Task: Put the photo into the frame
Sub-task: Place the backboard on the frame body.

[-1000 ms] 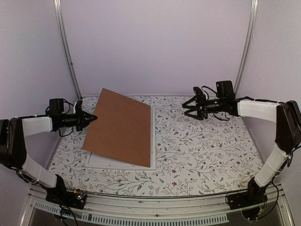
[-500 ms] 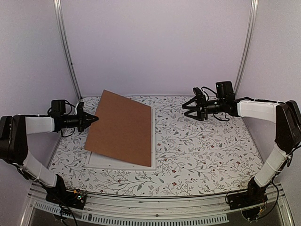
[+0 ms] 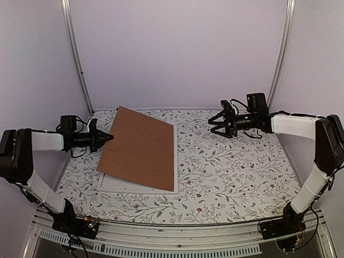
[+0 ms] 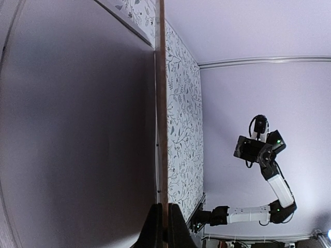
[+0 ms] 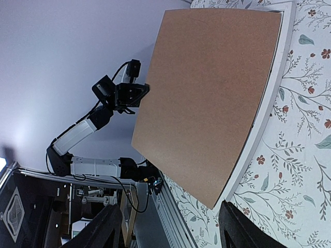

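Note:
A brown backing board [image 3: 141,146] hangs tilted over the frame [image 3: 175,161], its left edge raised and its right edge low. The frame lies flat on the table, and only its white border shows along the right and the near side. My left gripper [image 3: 109,136] is shut on the board's left edge. The left wrist view shows that board edge-on [image 4: 162,103], pinched between the left gripper [image 4: 165,227] fingers. My right gripper [image 3: 212,123] hovers open and empty at the back right, apart from the board. The right wrist view shows the board [image 5: 207,93] and the frame's border [image 5: 269,88]. The photo is hidden.
The table carries a floral cloth [image 3: 231,172]. A metal rail [image 3: 161,236] runs along the near edge by the arm bases. Pale walls and two upright poles [image 3: 75,54] close in the back and sides.
My left gripper has come down a little, lowering the raised left edge of the board towards the frame. The right arm has not moved.

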`<control>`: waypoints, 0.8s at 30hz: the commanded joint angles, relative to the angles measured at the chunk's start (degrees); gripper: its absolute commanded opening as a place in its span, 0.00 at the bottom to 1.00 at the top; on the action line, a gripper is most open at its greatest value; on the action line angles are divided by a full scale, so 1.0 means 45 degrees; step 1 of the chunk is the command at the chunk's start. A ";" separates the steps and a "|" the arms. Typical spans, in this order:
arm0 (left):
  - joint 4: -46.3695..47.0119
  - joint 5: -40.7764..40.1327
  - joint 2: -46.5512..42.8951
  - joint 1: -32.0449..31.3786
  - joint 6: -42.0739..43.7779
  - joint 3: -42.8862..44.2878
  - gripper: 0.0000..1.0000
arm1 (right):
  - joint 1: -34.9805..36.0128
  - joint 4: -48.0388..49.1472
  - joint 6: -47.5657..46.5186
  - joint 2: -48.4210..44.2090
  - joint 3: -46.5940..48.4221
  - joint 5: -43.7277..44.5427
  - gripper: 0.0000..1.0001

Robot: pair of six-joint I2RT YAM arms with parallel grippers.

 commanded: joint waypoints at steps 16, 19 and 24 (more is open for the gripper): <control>-0.0023 0.0534 0.0601 -0.0100 0.0782 0.0732 0.00 | -0.0038 0.0079 -0.0188 0.0080 -0.0214 0.0127 0.68; -0.0033 0.0529 0.0646 -0.0100 0.0784 0.0811 0.00 | -0.0038 0.0101 -0.0164 0.0088 -0.0226 0.0137 0.68; 0.0169 0.0493 0.0579 -0.0097 0.0564 0.0808 0.00 | -0.0038 0.0137 -0.0164 0.0095 -0.0293 0.0146 0.68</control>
